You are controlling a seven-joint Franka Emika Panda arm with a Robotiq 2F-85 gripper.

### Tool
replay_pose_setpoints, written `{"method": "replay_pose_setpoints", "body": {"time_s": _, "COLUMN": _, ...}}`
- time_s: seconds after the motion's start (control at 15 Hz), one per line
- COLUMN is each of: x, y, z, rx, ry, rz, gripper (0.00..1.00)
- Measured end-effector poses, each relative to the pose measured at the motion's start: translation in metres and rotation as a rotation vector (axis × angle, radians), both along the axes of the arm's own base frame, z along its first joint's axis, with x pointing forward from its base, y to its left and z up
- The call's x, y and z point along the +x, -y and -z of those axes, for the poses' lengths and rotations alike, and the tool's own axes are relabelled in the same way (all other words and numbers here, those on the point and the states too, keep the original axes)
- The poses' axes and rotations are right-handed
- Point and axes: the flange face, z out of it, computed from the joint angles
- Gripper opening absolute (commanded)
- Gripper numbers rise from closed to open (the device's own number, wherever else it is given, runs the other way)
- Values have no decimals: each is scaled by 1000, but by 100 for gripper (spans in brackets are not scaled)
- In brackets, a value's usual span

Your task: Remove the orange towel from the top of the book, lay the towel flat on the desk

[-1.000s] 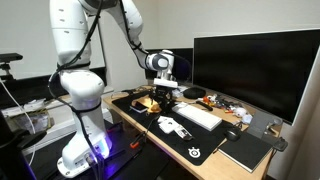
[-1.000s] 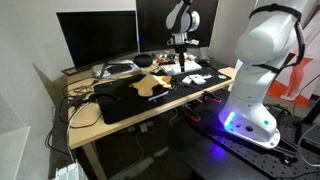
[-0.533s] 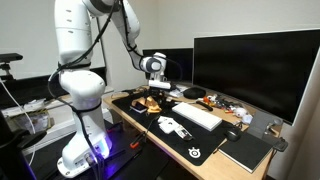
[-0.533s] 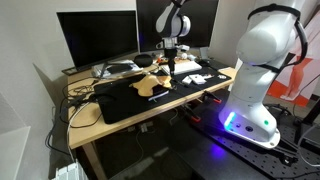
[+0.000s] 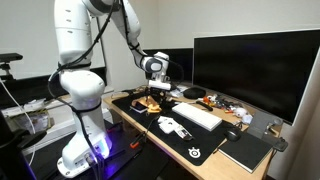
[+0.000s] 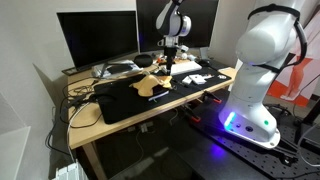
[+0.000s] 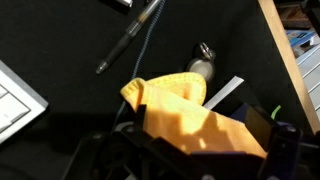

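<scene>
The orange towel (image 5: 148, 101) lies crumpled on the black desk mat, also seen in an exterior view (image 6: 152, 86). In the wrist view it (image 7: 190, 115) fills the space between my fingers, one corner folded over. A dark blue corner of the book (image 7: 250, 116) shows under the towel's right edge; its white edge shows too. My gripper (image 5: 156, 90) hangs just above the towel in both exterior views (image 6: 168, 68). In the wrist view the gripper (image 7: 190, 150) looks open, its fingers on either side of the towel.
A white keyboard (image 5: 198, 117) lies beside the towel, its corner in the wrist view (image 7: 15, 95). A pen (image 7: 125, 45) and a cable lie on the mat beyond. Large monitors (image 5: 250, 70) stand behind. A dark notebook (image 5: 245, 150) is at the desk's end.
My gripper has moved sideways over the desk and now sits over the orange towel. The towel itself has not visibly moved.
</scene>
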Motion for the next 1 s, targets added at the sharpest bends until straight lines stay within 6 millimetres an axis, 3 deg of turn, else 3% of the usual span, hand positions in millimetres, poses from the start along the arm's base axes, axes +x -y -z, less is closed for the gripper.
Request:
{"method": "replay_pose_setpoints", "body": {"time_s": 0.4, "x": 0, "y": 9, "z": 4, "rx": -2, "ry": -9, "rz": 22, "gripper": 100}}
{"method": "replay_pose_setpoints", "body": {"time_s": 0.87, "x": 13, "y": 15, "z": 28, "rx": -2, "ry": -45, "rz": 31, "gripper": 100}}
{"method": "replay_pose_setpoints", "body": {"time_s": 1.0, "x": 17, "y": 17, "z": 37, "rx": 0, "ry": -60, "rz": 30, "gripper": 74}}
